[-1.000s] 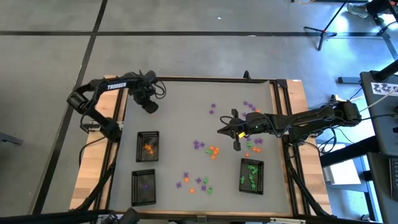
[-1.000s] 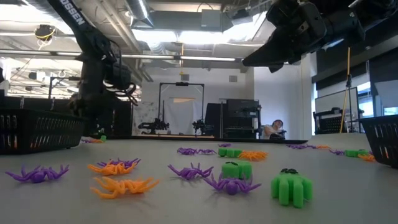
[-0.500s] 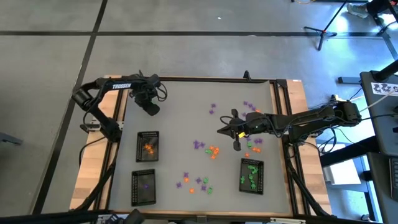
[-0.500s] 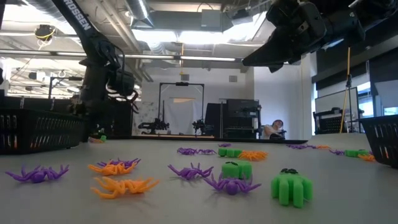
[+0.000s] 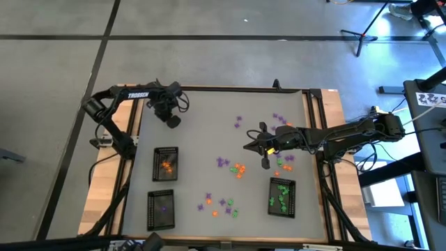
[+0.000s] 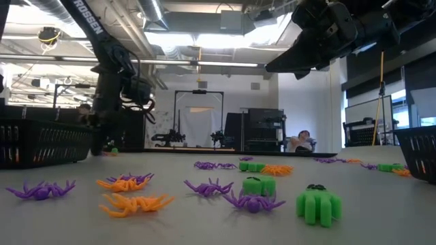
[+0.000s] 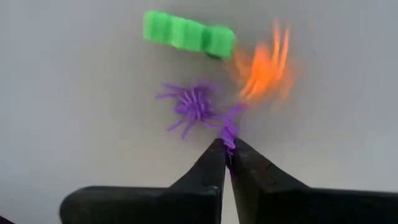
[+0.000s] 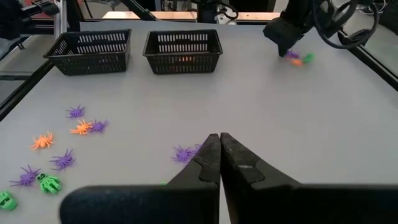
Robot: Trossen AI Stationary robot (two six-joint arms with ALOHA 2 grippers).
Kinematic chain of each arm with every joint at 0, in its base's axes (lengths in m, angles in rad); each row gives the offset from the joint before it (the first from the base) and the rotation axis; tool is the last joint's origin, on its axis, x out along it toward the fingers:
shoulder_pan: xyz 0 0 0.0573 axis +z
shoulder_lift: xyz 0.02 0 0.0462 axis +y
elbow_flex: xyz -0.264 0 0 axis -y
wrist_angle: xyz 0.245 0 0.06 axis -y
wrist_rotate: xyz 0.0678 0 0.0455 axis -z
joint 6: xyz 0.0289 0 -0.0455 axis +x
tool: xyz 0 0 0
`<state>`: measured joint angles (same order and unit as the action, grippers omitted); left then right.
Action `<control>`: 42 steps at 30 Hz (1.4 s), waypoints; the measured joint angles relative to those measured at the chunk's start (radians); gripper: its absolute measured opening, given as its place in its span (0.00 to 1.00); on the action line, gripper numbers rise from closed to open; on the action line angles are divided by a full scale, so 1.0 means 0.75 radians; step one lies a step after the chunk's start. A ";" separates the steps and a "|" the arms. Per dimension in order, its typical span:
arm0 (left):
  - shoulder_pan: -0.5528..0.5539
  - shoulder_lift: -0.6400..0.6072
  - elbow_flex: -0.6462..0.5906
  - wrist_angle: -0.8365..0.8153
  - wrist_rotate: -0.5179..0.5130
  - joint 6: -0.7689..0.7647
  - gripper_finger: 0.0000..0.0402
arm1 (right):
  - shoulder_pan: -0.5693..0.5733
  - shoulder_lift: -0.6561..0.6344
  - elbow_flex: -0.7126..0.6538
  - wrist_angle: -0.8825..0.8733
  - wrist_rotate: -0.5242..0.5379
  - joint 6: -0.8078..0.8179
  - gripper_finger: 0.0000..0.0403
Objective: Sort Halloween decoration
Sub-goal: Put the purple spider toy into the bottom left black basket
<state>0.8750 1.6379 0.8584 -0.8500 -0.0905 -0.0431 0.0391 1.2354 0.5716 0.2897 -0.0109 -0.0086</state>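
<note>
My left gripper sits near the far left corner of the tabletop, fingers pinched together on a purple spider at its leg or edge; the left wrist view shows the tips meeting right on it. Just beside it lie a second purple spider, an orange spider and a green block-shaped piece, all close enough to snag. Judgement: the hold looks thin, so I should lift straight up and slowly, check the purple piece hangs clear of its neighbours, then carry it to the purple tray at the near left corner, not the orange tray just beyond it. Release low over the mesh so it does not bounce out. The rest of the Halloween decoration is scattered over the middle and right of the tabletop, with more near the near edge; the green tray stands toward the near right. My right gripper hovers above the middle of the tabletop, fingers pressed shut with nothing between them, waiting.
</note>
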 joint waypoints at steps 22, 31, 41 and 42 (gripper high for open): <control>-0.688 -0.261 0.352 -0.762 0.049 -0.420 0.00 | 0.000 0.000 0.000 -0.001 0.000 0.000 0.01; -1.578 -0.405 0.353 -0.720 0.274 -1.191 0.00 | 0.000 0.001 0.000 0.016 0.000 0.002 0.01; -2.146 -0.277 0.353 -0.241 0.285 -1.837 0.00 | 0.000 0.001 0.000 0.036 0.000 0.021 0.01; -2.171 -0.255 0.353 -0.206 0.280 -1.871 0.00 | 0.001 0.001 0.000 0.038 0.000 0.021 0.01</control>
<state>-0.7534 1.4464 1.1229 -1.0046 0.1192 -1.4464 0.0395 1.2358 0.5716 0.3184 -0.0109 0.0071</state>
